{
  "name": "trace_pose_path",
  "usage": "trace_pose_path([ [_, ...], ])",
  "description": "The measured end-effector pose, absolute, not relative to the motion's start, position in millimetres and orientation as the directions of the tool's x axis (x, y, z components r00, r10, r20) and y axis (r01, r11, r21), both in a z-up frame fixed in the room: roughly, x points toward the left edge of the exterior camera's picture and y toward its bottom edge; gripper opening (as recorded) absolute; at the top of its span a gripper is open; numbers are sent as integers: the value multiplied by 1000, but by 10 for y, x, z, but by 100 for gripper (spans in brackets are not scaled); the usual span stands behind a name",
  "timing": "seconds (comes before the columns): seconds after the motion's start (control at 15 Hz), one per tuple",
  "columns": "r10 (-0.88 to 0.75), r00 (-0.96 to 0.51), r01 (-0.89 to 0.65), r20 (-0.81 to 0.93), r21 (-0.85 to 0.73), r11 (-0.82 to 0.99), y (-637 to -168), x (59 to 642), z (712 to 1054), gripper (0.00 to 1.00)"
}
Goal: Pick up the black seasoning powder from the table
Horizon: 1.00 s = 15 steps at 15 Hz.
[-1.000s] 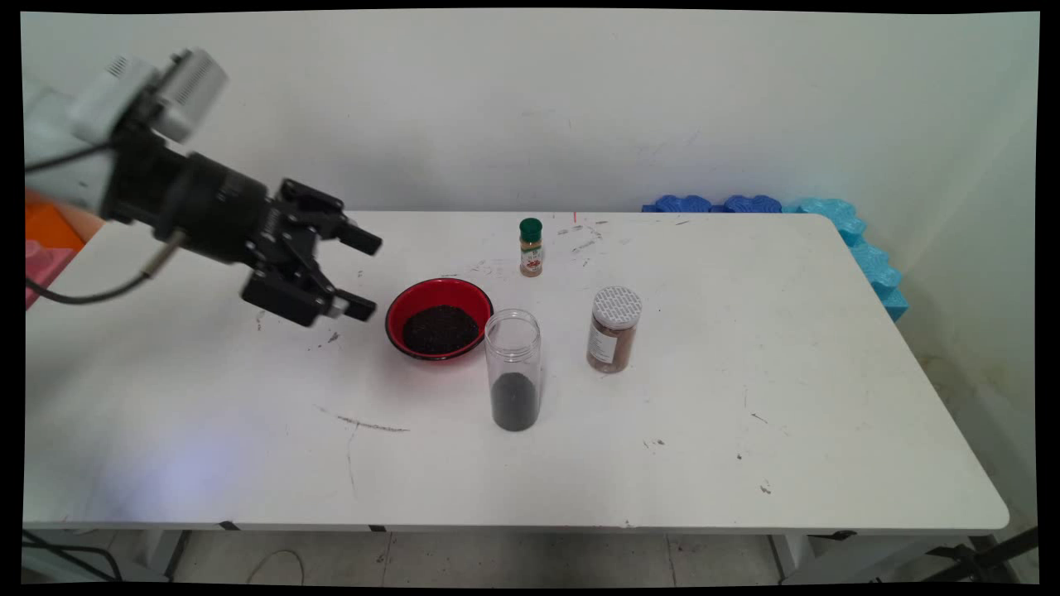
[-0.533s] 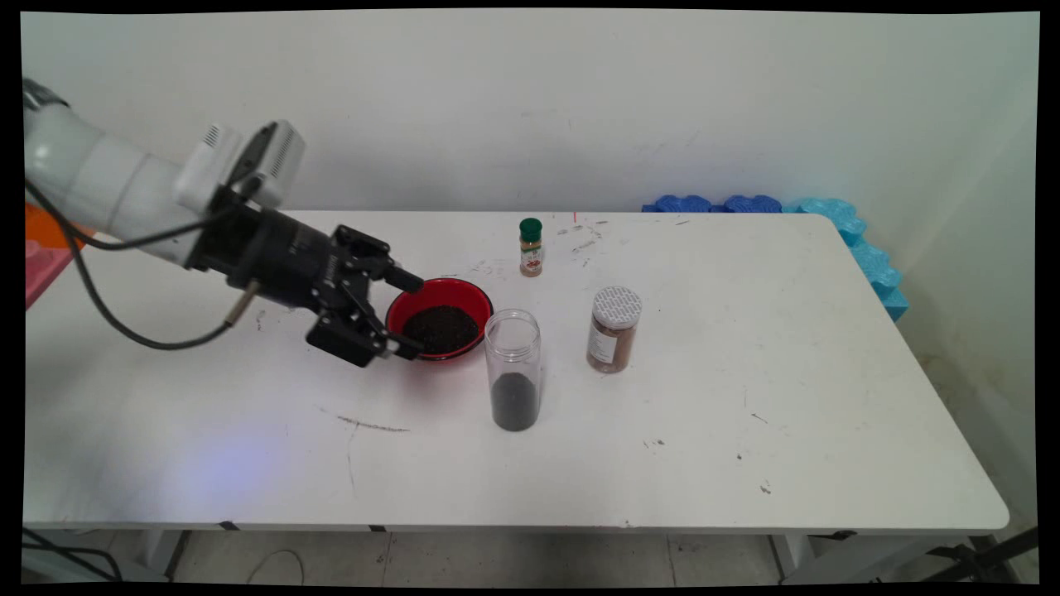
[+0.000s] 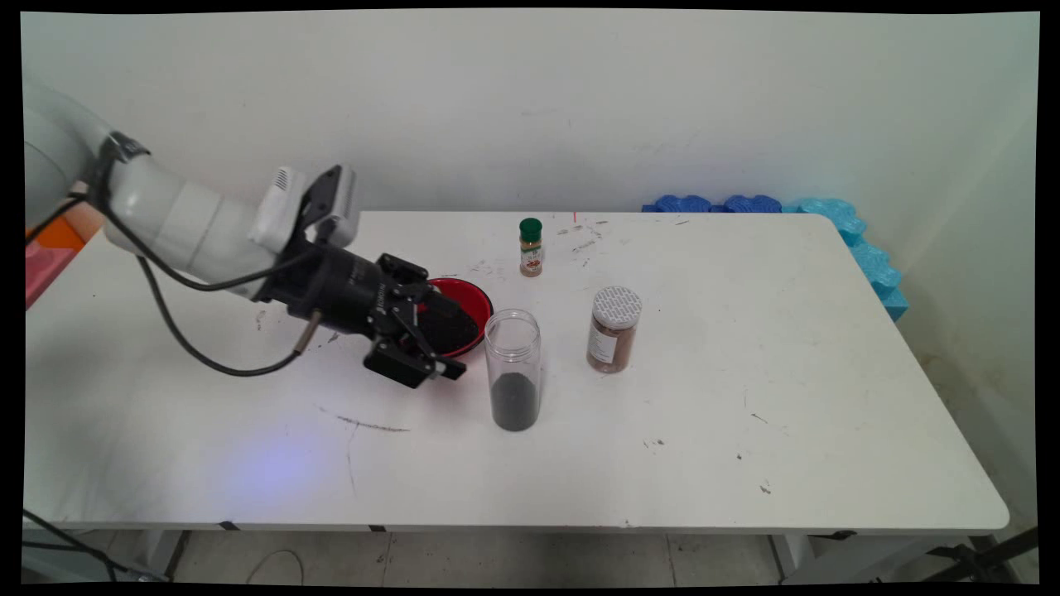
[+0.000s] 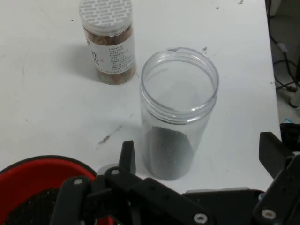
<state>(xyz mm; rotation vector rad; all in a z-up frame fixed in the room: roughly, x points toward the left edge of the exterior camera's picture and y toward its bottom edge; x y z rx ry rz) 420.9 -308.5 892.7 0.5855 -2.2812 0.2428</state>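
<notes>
My gripper point(image 3: 454, 343) hangs low over the near left part of a red bowl point(image 3: 474, 301) holding dark grains, and it is open and empty. Just to its right stands a clear, lidless jar point(image 3: 513, 368) with a dark layer at its bottom. In the hand view that jar point(image 4: 180, 108) stands straight ahead of the gripper point(image 4: 199, 153), in line with the gap between the spread fingers and a little beyond their tips. The bowl point(image 4: 28, 180) shows at the lower left, partly behind the linkage.
A brown spice jar point(image 3: 614, 329) with a white patterned lid point(image 4: 106, 10) stands right of the clear jar. A small green-capped bottle point(image 3: 530, 247) stands farther back. Blue foam point(image 3: 828, 213) lines the table's far right corner. Orange and pink items point(image 3: 48, 240) sit off the left edge.
The arm has swung right and down, carrying the gripper from left of the bowl to over its near side, close to the clear jar. The fingers have stayed open.
</notes>
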Motion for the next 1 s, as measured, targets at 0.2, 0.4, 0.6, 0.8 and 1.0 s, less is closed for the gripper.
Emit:
trace_pose_path([
  [0.2,-345,-606,-488,717,8,873,-3134,4089,8824,100],
  [0.4,-351,-603,-493,716,11,870,-3181,3982,8737,100],
  [0.6,-356,-602,-498,714,12,867,-3231,3893,8662,100],
  [0.8,-358,-602,-501,714,11,865,-3279,3819,8604,100],
  [1.0,-358,-605,-501,711,10,865,-3306,3776,8556,100],
])
